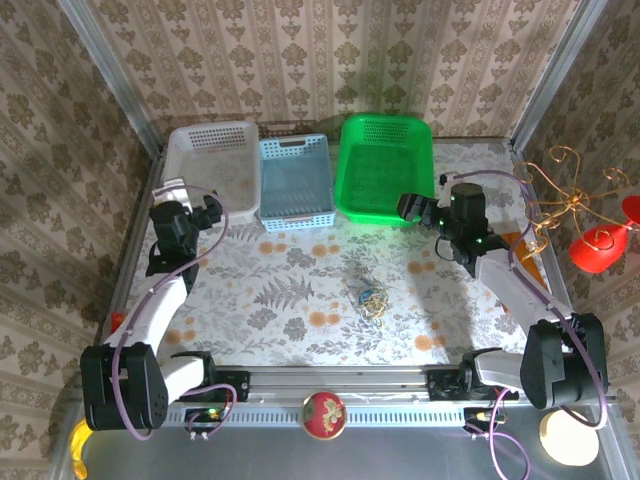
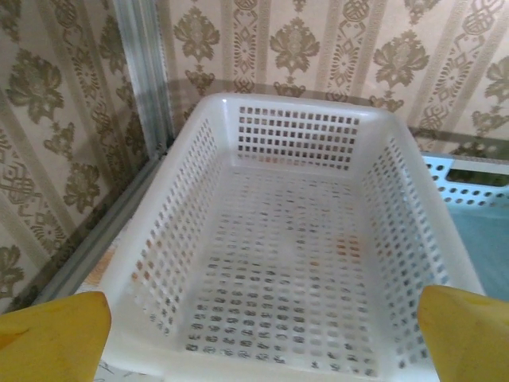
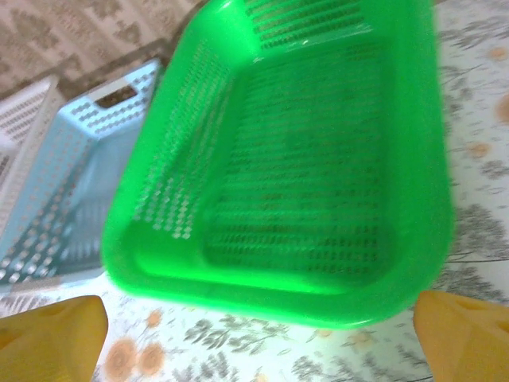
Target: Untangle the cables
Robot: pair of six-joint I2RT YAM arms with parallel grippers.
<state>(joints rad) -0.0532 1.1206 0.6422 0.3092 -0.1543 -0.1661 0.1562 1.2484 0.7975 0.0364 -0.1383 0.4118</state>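
Right end effector (image 1: 410, 208) and left end effector (image 1: 214, 212) recorded spread wide, empty; cables (image 1: 372, 298) bunched mid worktop (image 1: 260, 335), toward near edge from the closer right one.

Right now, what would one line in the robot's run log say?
left gripper open, facing white plastic basket | right gripper open, facing green plastic basket | tangle of thin yellow-gold and blue cables untouched mid-table

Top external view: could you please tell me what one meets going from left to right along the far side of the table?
The white basket → blue basket → green basket → gold wire stand with red ornaments.
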